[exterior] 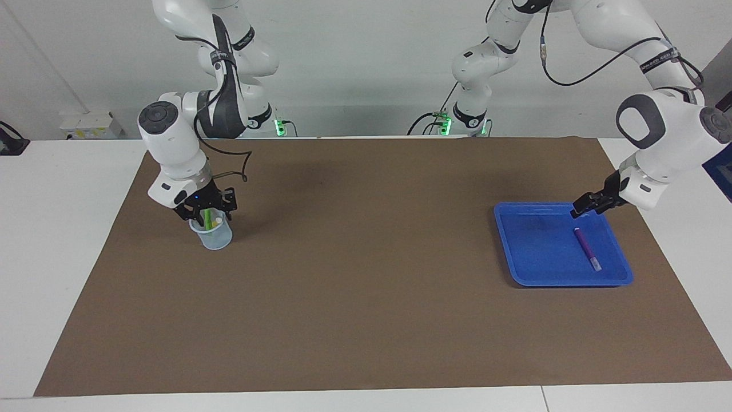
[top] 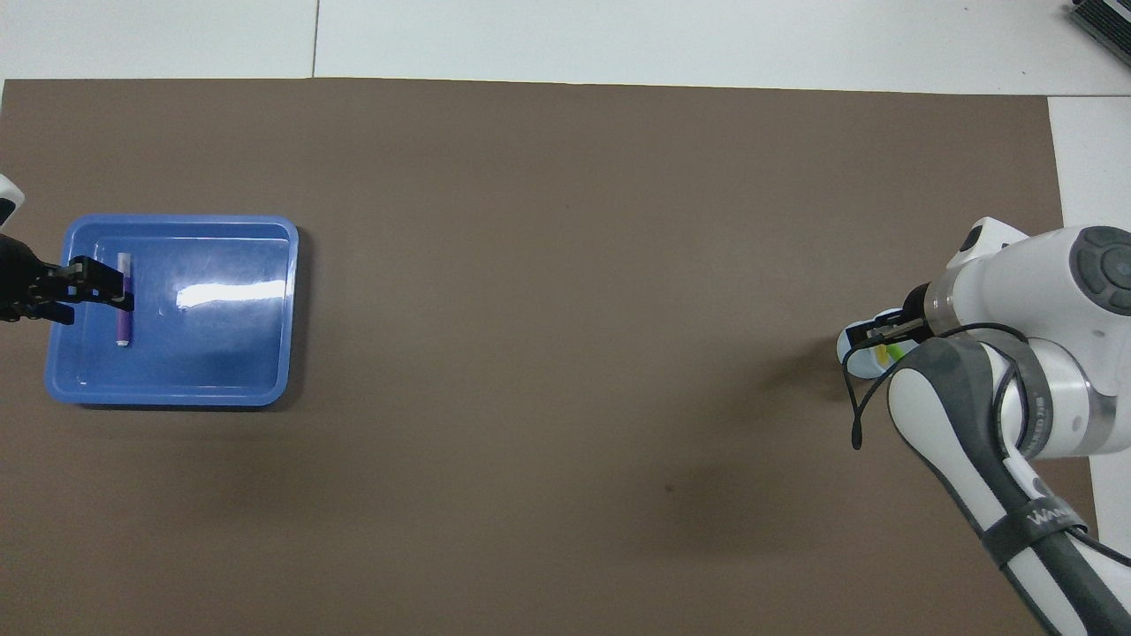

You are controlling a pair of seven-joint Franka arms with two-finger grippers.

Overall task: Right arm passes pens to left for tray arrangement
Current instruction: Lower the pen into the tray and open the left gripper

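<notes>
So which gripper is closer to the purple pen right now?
Left. The left gripper hangs over the blue tray near the purple pen lying in it. The right gripper is at the cup, toward the right arm's end.

White jointed arms, grey joint caps, black cables, black end effectors; arm (exterior: pixel 171 143) bases green-lit.

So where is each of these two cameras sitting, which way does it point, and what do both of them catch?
Facing view: high across the table, looking at the robots; both arms show almost whole, left gripper over the tray, right gripper at the cup.
Overhead view: above the robots' end, looking steeply down; only the right arm's forearm and the left gripper show.
Shared: tray, purple pen, cup, brown mat.
</notes>
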